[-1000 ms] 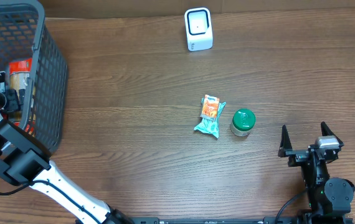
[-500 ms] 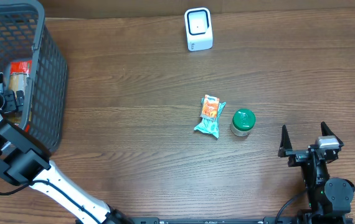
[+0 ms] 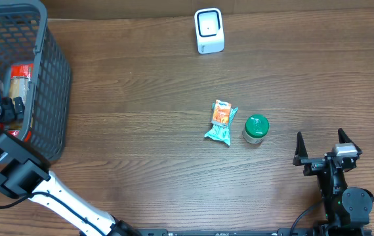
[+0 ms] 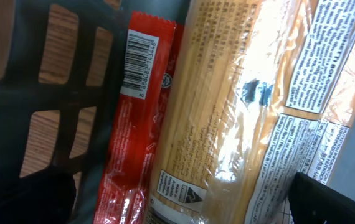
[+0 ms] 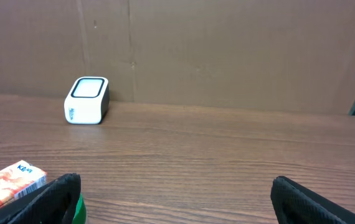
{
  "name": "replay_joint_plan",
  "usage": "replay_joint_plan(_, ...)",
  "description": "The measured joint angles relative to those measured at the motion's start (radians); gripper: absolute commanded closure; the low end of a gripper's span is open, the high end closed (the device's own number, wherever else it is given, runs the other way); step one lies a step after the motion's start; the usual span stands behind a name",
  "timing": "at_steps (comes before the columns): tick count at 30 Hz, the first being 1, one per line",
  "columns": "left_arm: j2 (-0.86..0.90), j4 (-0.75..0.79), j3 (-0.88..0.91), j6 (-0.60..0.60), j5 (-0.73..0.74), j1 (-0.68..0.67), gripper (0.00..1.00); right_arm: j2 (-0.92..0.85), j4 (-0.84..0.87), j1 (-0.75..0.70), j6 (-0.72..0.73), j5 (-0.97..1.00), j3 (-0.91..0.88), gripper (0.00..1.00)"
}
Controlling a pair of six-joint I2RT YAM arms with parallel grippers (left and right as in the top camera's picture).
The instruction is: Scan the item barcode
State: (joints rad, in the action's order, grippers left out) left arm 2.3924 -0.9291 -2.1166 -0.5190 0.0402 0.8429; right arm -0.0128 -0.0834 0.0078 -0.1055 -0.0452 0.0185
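Now it's the pick-up step: the left gripper (image 3: 2,105) hangs inside the basket (image 3: 49,78), jaws spread wide, right over the red packet (image 4: 134,124) lying against the pasta bag (image 4: 227,112). The right gripper (image 3: 320,145) sits spread and empty. Next, I'd say — pinch one packet, lift it clear of the mesh, and carry it to the scanner (image 3: 208,30).

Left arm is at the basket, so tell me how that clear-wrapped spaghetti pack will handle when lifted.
Probably stiff lengthwise: the spaghetti pack shows straight, tightly bundled strands. Its glossy film catches glare, so it may be slippery to grip. The thin strands look brittle; a hard squeeze might snap some.
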Motion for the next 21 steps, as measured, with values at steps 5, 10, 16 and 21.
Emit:
replay_joint_plan(5,0.000,-0.021,-0.003,-0.006,0.038,0.004,0.00,0.000,0.000,0.000,0.000,0.000,0.000,0.00)
replay_joint_plan(10,0.000,-0.053,-0.058,-0.008,0.104,0.004,0.00,0.000,0.000,0.000,0.000,0.000,0.000,0.00)
replay_joint_plan(16,0.000,-0.077,-0.108,-0.010,0.111,0.003,0.00,0.000,0.000,0.000,0.000,0.000,0.000,0.00)
replay_joint_plan(21,0.000,-0.060,-0.081,-0.036,0.101,0.003,0.00,0.000,0.000,0.000,0.000,0.000,0.000,0.00)
